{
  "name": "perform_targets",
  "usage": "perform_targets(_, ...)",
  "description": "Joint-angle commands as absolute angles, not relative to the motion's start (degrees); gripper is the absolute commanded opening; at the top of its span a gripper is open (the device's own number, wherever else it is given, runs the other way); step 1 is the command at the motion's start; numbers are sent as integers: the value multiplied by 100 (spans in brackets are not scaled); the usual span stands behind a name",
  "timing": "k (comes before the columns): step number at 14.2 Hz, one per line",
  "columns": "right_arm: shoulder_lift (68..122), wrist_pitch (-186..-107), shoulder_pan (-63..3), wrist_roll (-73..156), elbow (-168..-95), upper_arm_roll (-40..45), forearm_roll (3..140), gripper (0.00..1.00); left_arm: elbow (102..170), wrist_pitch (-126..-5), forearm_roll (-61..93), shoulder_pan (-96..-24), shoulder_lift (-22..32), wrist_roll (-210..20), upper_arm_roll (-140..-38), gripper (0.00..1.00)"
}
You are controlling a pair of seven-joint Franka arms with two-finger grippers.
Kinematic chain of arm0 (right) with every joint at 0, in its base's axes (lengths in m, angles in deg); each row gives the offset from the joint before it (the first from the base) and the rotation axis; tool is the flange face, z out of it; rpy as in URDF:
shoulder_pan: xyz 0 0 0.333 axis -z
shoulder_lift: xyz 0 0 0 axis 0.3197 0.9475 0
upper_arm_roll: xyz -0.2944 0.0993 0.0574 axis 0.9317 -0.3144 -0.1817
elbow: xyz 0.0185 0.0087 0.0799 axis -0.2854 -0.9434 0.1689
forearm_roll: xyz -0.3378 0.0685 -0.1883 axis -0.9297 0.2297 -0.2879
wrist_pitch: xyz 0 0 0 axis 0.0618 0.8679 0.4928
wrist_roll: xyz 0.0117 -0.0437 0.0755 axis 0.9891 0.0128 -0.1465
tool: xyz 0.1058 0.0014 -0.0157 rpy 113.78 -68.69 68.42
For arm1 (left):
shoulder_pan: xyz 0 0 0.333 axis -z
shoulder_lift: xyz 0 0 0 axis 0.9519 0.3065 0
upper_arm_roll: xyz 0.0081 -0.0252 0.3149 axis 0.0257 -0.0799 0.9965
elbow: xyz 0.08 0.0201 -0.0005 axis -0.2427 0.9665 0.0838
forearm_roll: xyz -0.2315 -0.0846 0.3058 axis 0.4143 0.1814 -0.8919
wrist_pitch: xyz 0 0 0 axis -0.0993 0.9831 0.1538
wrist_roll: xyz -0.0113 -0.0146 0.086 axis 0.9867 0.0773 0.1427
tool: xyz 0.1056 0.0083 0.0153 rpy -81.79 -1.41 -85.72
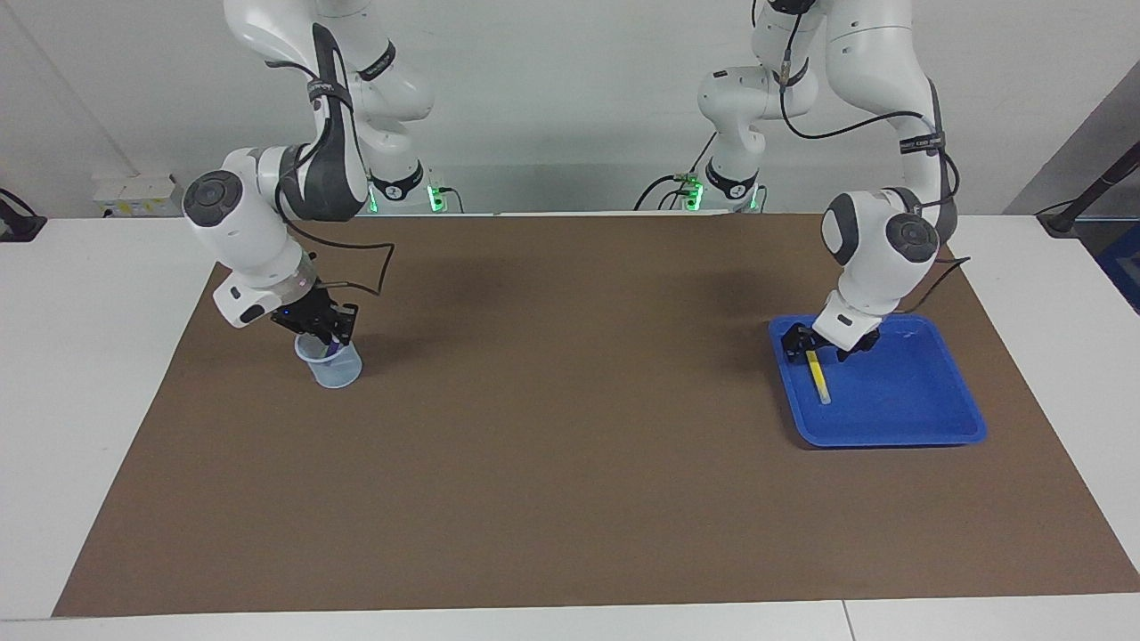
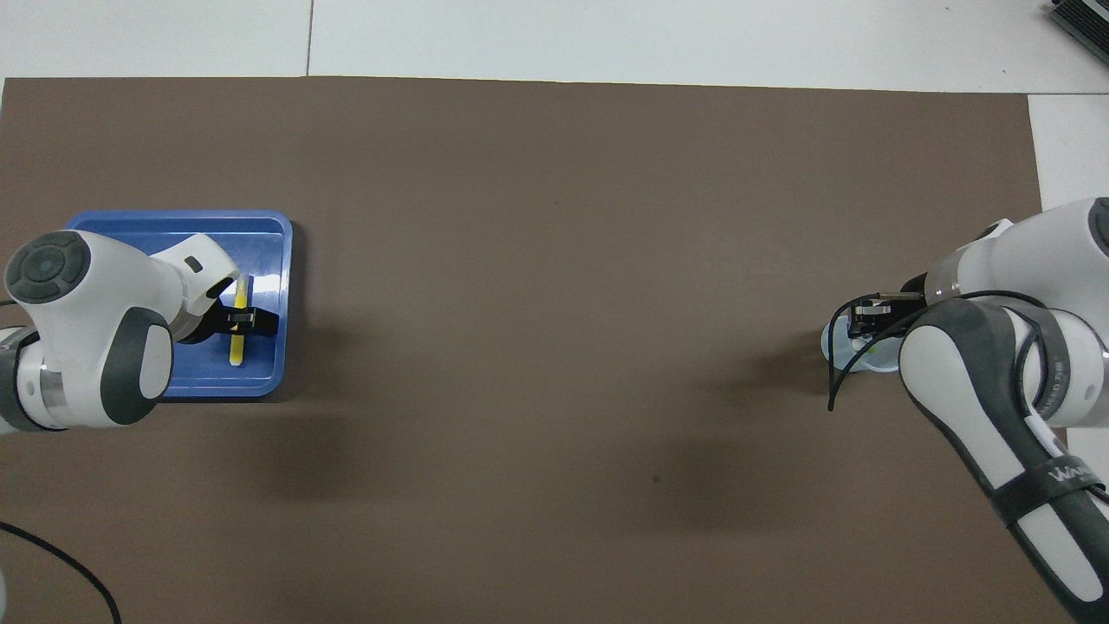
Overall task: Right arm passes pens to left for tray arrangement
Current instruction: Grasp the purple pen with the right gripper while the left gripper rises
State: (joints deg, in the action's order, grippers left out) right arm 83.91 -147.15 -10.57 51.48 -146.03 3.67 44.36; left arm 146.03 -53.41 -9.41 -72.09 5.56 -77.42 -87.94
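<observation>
Brown paper [image 1: 570,463] is spread over the white table [image 1: 89,356], and both arms are seen working at its two ends.

At the left arm's end, the blue tray [image 1: 926,418] is placed on the paper. One yellow pen [image 1: 818,377] is laid flat inside it, near the rim that faces the middle of the table, with its pale end pointed away from the robots. The left gripper [image 1: 828,345] is held low over the tray, just above the pen's middle. Its fingers are spread wide, one at each side of the pen, and the pen is not pinched by them. In the overhead view the same gripper [image 2: 247,321] is seen across the pen [image 2: 237,322], and the tray's rim [image 2: 173,216] is partly covered by the arm.

At the right arm's end, a small pale-blue cup [image 1: 331,367] is standing on the paper. The right gripper [image 1: 328,334] is lowered into the mouth of the cup. Something purple [image 1: 329,347] is seen at its fingertips, inside the cup. Whether the fingers are pressed on it cannot be told. From above, the cup [image 2: 853,357] is mostly hidden under the right gripper [image 2: 865,322].
</observation>
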Motion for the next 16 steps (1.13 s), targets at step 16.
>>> perform_targets(16, 8419, -12810, -1065, 3968, -12924, 24, 3269, 0, 13464, -3635, 2303, -7198, -112, -10556, -8881, 100)
